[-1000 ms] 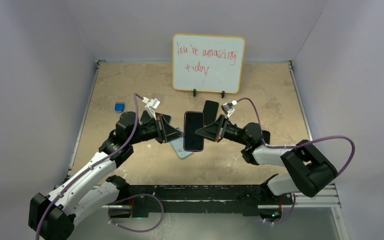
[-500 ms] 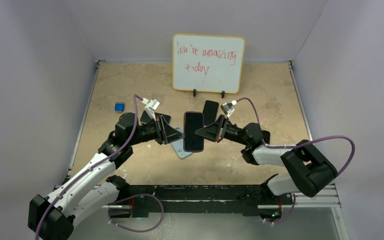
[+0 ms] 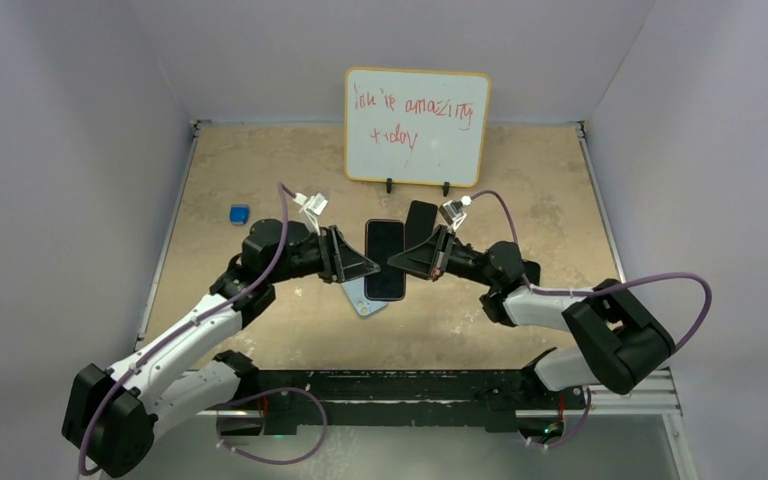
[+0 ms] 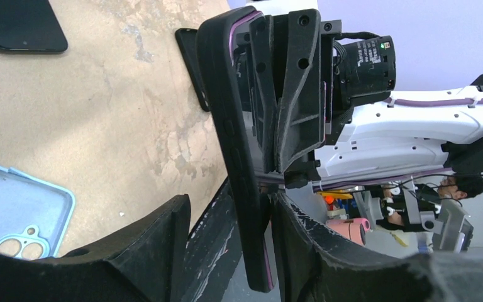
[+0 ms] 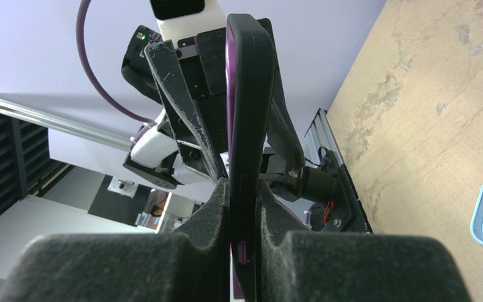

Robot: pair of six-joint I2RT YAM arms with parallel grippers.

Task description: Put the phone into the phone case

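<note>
Phone (image 3: 385, 259), a slim rectangular slab of black glass with a thin reddish rim, up off the table between the two grippers, screen toward the overhead camera. Clamped along its right long edge by the right gripper (image 3: 401, 264), both black foam fingers (image 5: 214, 207) tight against it in the right wrist view. Left long edge inside the spread fingers (image 4: 163, 233) of the left gripper (image 3: 368, 268): a wide gap on one side, the other finger close by, contact impossible to tell. Directly beneath, partly covered from above, light blue phone-sized shell (image 3: 362, 299) with rounded corners, flat on the surface, camera cutout at its near end. Just beyond the held phone, all-black phone (image 3: 420, 221) lying flat. Well off to the left, small blue cube (image 3: 239, 213). Under everything, tan tabletop (image 3: 520, 190) mottled like worn stone, with a metal rail (image 3: 620, 402) along the near edge. At the far edge, upright whiteboard (image 3: 417, 126) with a yellow frame and red handwriting. On three sides, plain pale lavender walls (image 3: 70, 150).
</note>
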